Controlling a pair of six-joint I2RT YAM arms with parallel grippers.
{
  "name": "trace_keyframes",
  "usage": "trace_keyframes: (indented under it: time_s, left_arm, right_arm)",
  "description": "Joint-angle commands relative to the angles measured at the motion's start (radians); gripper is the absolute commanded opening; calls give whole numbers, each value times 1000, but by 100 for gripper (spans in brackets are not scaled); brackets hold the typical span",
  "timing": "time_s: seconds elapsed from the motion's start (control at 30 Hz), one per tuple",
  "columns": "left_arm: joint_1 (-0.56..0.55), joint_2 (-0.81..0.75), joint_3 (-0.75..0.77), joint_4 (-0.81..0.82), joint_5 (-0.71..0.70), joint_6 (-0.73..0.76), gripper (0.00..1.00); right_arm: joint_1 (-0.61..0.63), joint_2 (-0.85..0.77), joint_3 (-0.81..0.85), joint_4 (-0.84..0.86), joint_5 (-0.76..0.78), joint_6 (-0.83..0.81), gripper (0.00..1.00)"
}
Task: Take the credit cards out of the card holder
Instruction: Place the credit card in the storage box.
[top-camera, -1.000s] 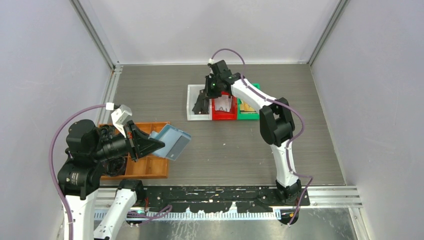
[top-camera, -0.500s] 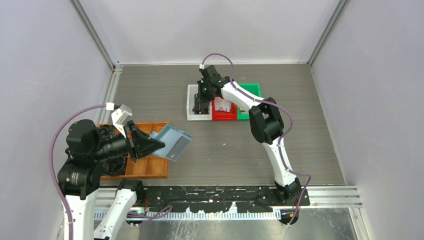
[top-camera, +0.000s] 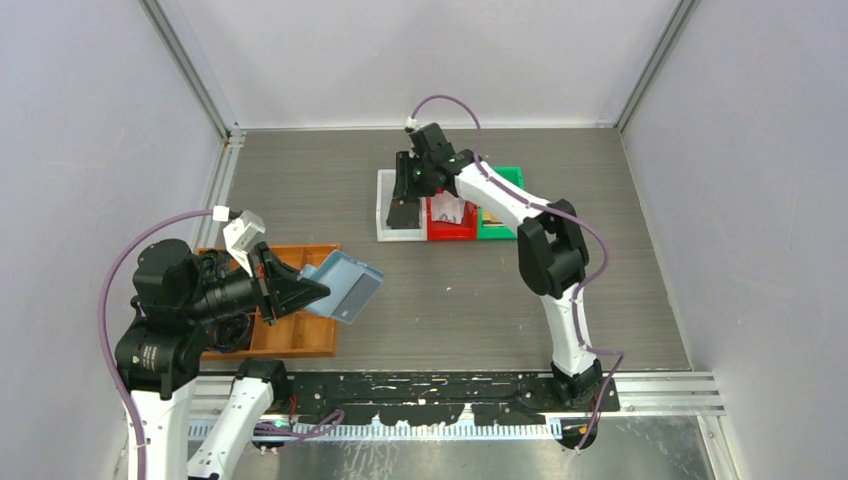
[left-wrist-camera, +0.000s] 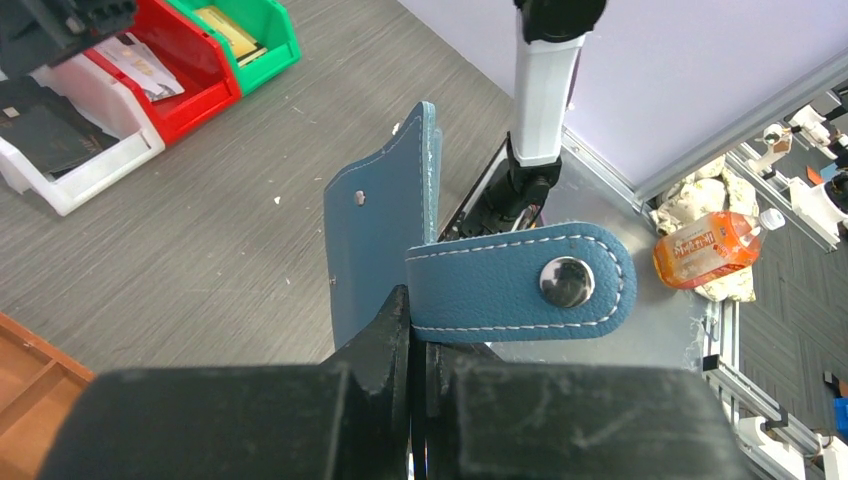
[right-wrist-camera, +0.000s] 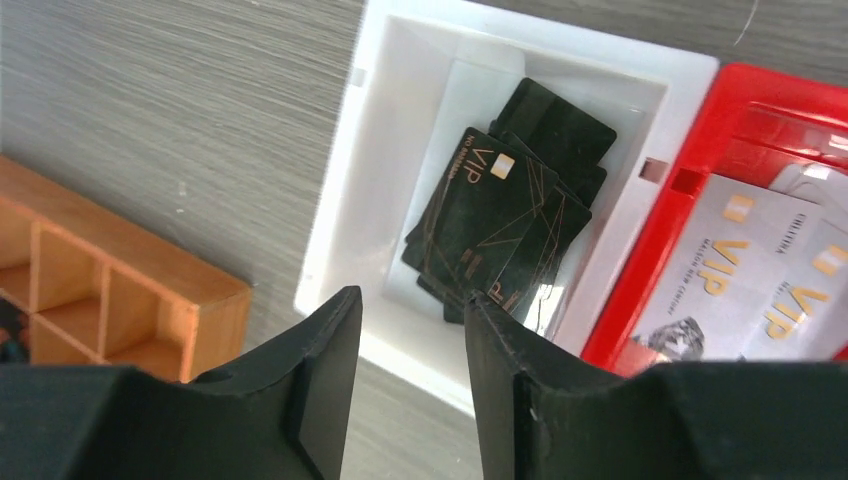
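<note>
While the left pincer (left-wrist-camera: 412, 315) is clamping the teal card holder (left-wrist-camera: 375, 240) well apart from the white bin (right-wrist-camera: 335, 230), the right pincer (right-wrist-camera: 412, 340) is hovering over that bin, fingers apart and empty; black credit cards (right-wrist-camera: 500, 220) are lying inside it, and pale cards (right-wrist-camera: 740, 270) just beside it.

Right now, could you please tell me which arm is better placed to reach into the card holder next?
Right, probably: the right hand is open and empty above the white bin of black cards, while the left hand is shut on the card holder.
</note>
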Motion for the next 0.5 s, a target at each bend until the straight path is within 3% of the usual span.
trace_keyframes:
  time_s: [0.0,0.13,0.27,0.37,0.47]
  left_arm:
    - [1,-9,42,20,23,15,0]
    - [2,-5,40,24,29,16,0]
    - [2,-4,44,12,50,33,0]
    - [2,-3,42,-14,70,68,0]
    - [2,3,36,-40,85,104,0]
  right_arm:
    - [-2,-206,-32,52,19,-17,50]
    - [1,-359,-127,97,-55,-2,59]
    - [0,-533,-251,213,-346,25,67]
    - [15,-673,-366,345,-565,68,78]
    - [90,-770,-410,356,-641,1,84]
